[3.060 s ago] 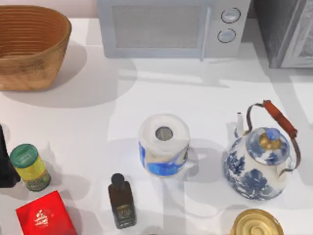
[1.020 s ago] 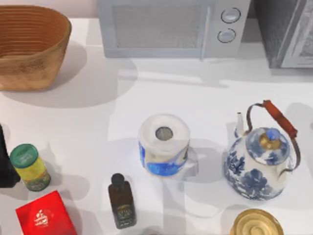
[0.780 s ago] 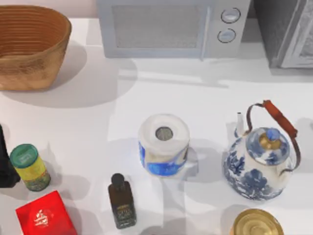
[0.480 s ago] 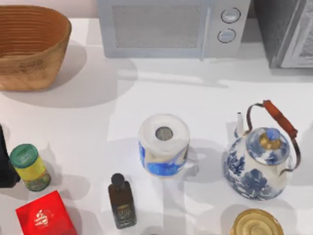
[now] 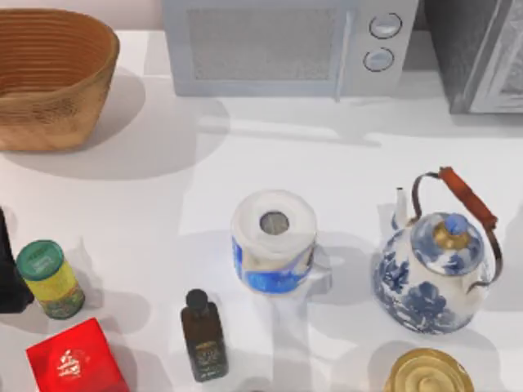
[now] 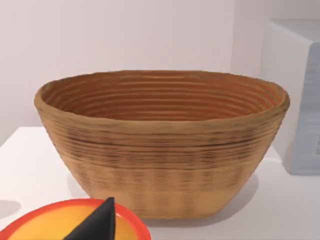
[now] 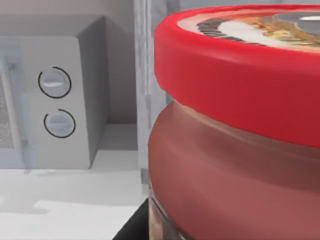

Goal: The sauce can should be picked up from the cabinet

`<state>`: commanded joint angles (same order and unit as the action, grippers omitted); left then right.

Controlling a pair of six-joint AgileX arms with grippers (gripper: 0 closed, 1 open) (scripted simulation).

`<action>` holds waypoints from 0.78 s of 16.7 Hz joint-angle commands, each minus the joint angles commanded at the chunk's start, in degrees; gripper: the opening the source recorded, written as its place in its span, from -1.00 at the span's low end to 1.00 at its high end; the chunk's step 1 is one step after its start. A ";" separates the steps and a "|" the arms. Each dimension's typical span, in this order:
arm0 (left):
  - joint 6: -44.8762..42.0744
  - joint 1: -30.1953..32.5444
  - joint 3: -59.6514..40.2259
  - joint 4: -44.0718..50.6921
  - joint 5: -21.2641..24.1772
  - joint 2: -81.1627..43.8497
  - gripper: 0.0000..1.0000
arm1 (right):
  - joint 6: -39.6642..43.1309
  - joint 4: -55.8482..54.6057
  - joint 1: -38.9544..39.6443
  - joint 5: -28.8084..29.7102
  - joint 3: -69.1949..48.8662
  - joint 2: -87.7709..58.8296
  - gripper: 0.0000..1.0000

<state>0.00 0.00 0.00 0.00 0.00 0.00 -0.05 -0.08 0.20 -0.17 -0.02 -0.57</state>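
The sauce can [image 7: 235, 135], with its red round lid and orange-red body, stands very close in the right wrist view. My right gripper is shut on the sauce can, and a dark part of the gripper [image 7: 131, 227] shows under it. Behind the can are the cabinet's pale grey door edge [image 7: 142, 75] and the table. In the top view the cabinet [image 5: 482, 49] is the dark grey unit at the far right. My left gripper [image 5: 10, 278] is parked at the left edge, facing the basket.
A light grey microwave [image 5: 286, 45] stands at the back middle and a wicker basket [image 5: 49, 77] at the back left. A paper roll [image 5: 274, 241], a blue-white kettle [image 5: 433, 273], a dark bottle [image 5: 203, 336], a green-lidded can [image 5: 49, 278], a red box [image 5: 75, 359] and a gold-topped can [image 5: 429, 374] crowd the front.
Nothing on the table has moved. Only the soft shadows around the kettle and the front right have shifted a little.
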 joint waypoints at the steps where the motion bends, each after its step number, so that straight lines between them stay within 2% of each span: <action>1: 0.00 0.00 0.00 0.00 0.00 0.00 1.00 | 0.04 -0.65 -0.03 -0.53 -0.25 -0.97 -1.00; 13: 0.00 0.00 0.00 0.00 0.00 0.00 1.00 | -0.37 -22.41 -3.94 -14.85 -9.27 -31.26 -1.00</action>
<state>0.00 0.00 0.00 0.00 0.00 0.00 -0.42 -22.49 -3.74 -15.03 -9.30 -31.83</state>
